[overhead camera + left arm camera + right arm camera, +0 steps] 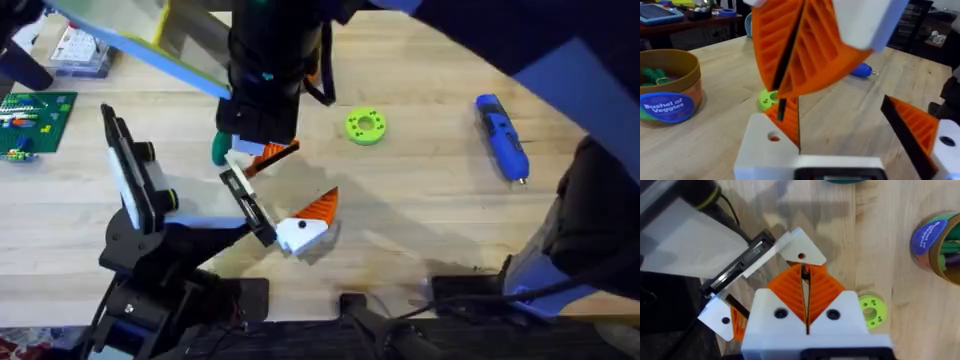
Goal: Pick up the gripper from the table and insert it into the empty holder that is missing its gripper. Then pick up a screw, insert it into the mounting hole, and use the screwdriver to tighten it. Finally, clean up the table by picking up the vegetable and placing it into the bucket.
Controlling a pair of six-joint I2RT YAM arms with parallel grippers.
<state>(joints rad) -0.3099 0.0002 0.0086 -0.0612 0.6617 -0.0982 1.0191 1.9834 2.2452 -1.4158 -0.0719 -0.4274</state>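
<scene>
My left gripper [285,195] is held well above the table and is open, its white fingers [770,150] with orange pads spread wide. One white finger has a small mounting hole [801,256]. My right gripper [805,297] reaches across from above, shut on a thin dark pin that looks like the screw [781,107], with its tip just short of that hole. The blue screwdriver [500,135] lies at the far right. The dark green vegetable [218,148] peeks out beside the right arm. The orange bucket [670,90] with the blue label holds green pieces.
A lime-green round disc [365,126] with holes lies right of the grippers. A green circuit board [35,118] and a small box [80,50] sit at the far left. A black stand [140,190] rises by the left arm. Bare wood lies between disc and screwdriver.
</scene>
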